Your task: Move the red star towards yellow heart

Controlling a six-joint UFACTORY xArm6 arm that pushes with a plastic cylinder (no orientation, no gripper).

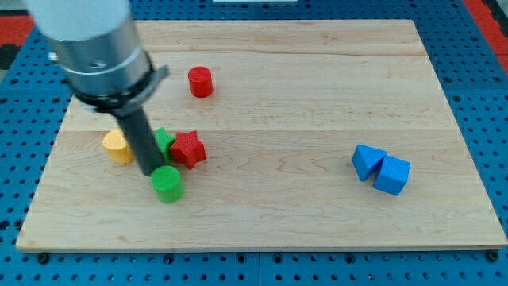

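The red star (pixel 189 148) lies left of the board's middle. The yellow heart (pixel 117 146) lies to its left, partly hidden behind my rod. A green block (pixel 164 140), shape unclear, sits between them, touching the star's left side. My tip (pixel 149 170) rests just below that green block, between the heart and the star, touching the upper left of a green cylinder (pixel 167 183).
A red cylinder (pixel 200 82) stands toward the view's top, above the star. Two blue blocks (pixel 368 160) (pixel 391 175) touch each other at the view's right. The wooden board (pixel 317 87) lies on a blue pegboard.
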